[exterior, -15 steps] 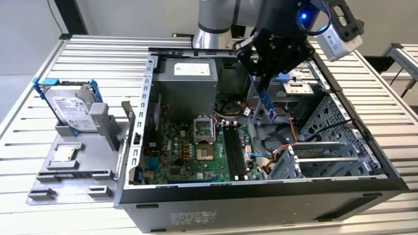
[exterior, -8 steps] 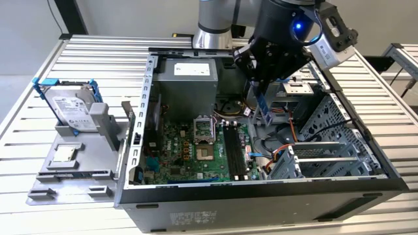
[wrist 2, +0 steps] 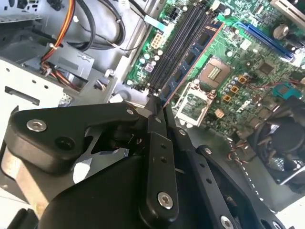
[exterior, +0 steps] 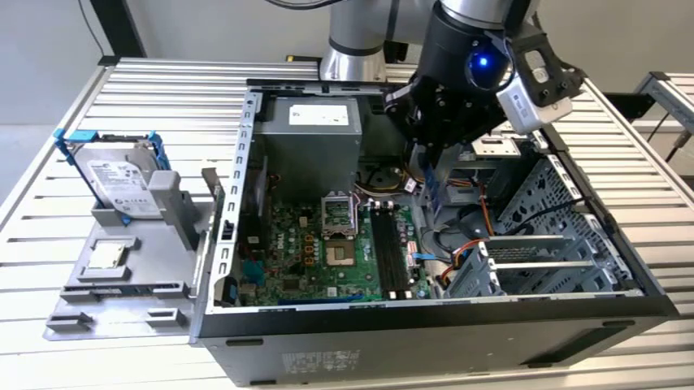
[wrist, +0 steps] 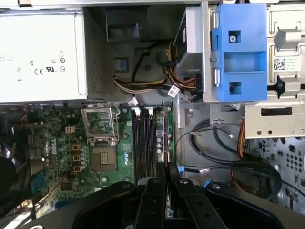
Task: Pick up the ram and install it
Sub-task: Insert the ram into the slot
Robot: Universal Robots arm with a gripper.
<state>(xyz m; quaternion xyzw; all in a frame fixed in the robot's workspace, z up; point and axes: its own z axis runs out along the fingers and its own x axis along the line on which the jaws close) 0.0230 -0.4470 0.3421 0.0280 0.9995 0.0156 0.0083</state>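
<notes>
You are at a robotics lab bench: beneath your pincer (exterior: 428,158), an opened computer tower (exterior: 434,333) lies on a slatted aluminium table (exterior: 162,81).

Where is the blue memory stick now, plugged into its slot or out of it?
Out. The gripper is shut on the ram, which hangs above the black slots in the exterior view.

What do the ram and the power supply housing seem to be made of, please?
The ram, clamped in the gripper, looks like dark-blue circuit board carrying matte dark chips. The power supply housing looks like bare sheet metal: dull grey, flat panels.
</notes>
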